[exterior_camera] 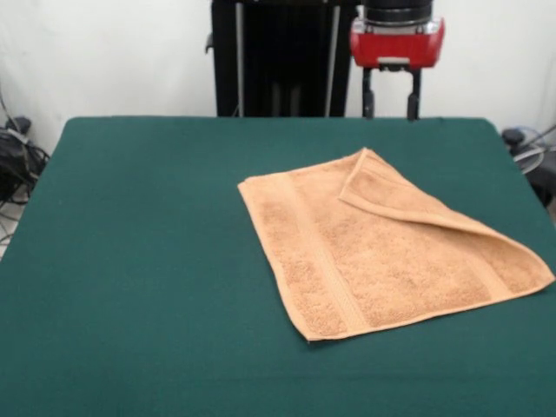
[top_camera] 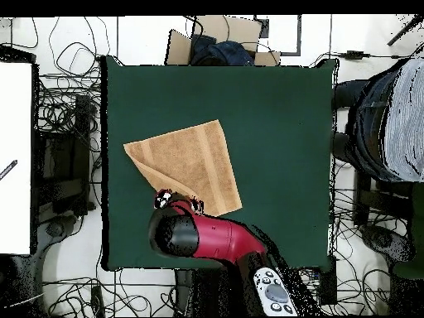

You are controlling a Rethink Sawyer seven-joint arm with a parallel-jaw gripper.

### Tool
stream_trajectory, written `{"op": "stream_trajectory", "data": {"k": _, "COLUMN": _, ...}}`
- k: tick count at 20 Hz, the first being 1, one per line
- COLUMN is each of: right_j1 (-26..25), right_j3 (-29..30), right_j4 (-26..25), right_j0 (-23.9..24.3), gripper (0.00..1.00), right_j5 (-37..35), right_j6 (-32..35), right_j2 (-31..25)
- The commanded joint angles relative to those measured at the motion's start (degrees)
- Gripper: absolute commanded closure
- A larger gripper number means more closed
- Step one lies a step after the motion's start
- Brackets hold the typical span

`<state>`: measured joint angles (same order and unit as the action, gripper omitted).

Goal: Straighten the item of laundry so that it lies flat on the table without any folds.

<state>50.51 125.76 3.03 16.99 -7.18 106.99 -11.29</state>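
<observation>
The light orange-tan towel (exterior_camera: 382,248) lies on the dark green table (exterior_camera: 130,261), right of middle in the front view. Its far right corner is folded over onto the cloth, leaving a raised diagonal flap (exterior_camera: 391,195). A woven band runs down its left part. My gripper (exterior_camera: 392,109) hangs above the towel's far corner. It is open, empty and not touching the towel. In the overhead view the towel (top_camera: 190,161) lies left of middle on the table (top_camera: 273,124). The red arm (top_camera: 207,236) covers the gripper and the towel's edge nearest the base.
A person (top_camera: 389,116) sits beside the table's right edge in the overhead view. A cardboard box (top_camera: 219,41) stands beyond the far edge. Cables lie on the floor all round. The black pedestal (exterior_camera: 282,56) rises behind the table.
</observation>
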Motion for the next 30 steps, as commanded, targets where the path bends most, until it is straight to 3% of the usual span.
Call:
{"op": "stream_trajectory", "data": {"k": 1, "right_j1": -2.3, "right_j3": -3.4, "right_j4": 2.6, "right_j0": 1.3, "gripper": 0.00, "right_j5": -3.4, "right_j6": 9.1, "right_j2": 1.0}}
{"op": "stream_trajectory", "data": {"k": 8, "right_j1": -7.6, "right_j3": -6.2, "right_j4": 2.0, "right_j0": 2.9, "gripper": 0.00, "right_j5": -0.2, "right_j6": 8.5, "right_j2": -0.6}}
{"op": "stream_trajectory", "data": {"k": 19, "right_j1": -18.5, "right_j3": -15.1, "right_j4": -1.4, "right_j0": 6.2, "gripper": 0.00, "right_j5": 3.0, "right_j6": 4.7, "right_j2": -1.9}}
{"op": "stream_trajectory", "data": {"k": 30, "right_j1": -18.0, "right_j3": -16.7, "right_j4": -2.3, "right_j0": 4.3, "gripper": 0.00, "right_j5": 1.0, "right_j6": 5.2, "right_j2": 0.7}}
